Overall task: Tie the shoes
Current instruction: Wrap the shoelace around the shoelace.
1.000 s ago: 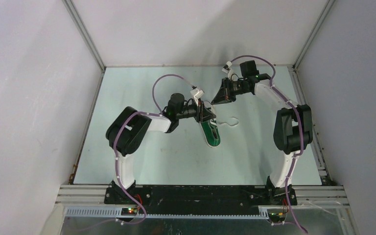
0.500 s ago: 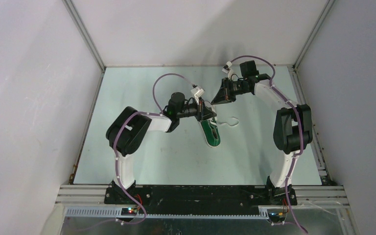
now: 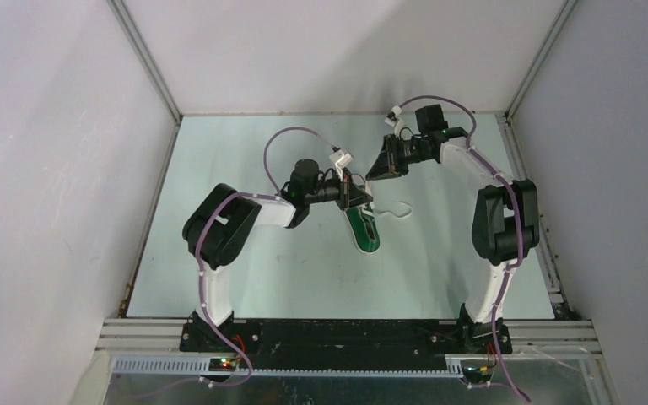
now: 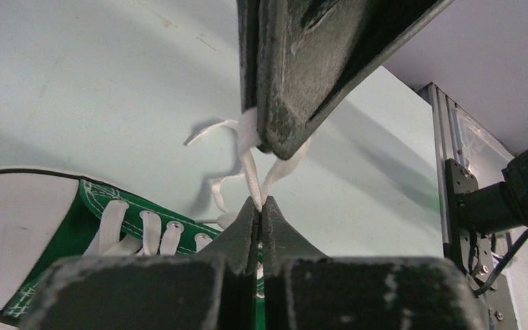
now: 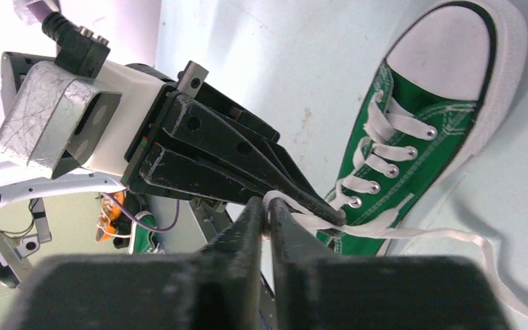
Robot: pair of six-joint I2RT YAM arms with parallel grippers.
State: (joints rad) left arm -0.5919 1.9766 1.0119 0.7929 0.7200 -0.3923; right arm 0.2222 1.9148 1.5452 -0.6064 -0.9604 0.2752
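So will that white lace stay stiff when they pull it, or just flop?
Probably floppy: the white lace bends and curls between the left end effector and right end effector, both pinching it. Being flat and thin, it could slip from a pinch. The sneaker looks small and light, so a hard tug might drag it.

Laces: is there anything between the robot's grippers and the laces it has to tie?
Nothing visible stands between them. The left gripper and the right gripper are each shut on the laces, tips nearly meeting near the top eyelets of the shoe.
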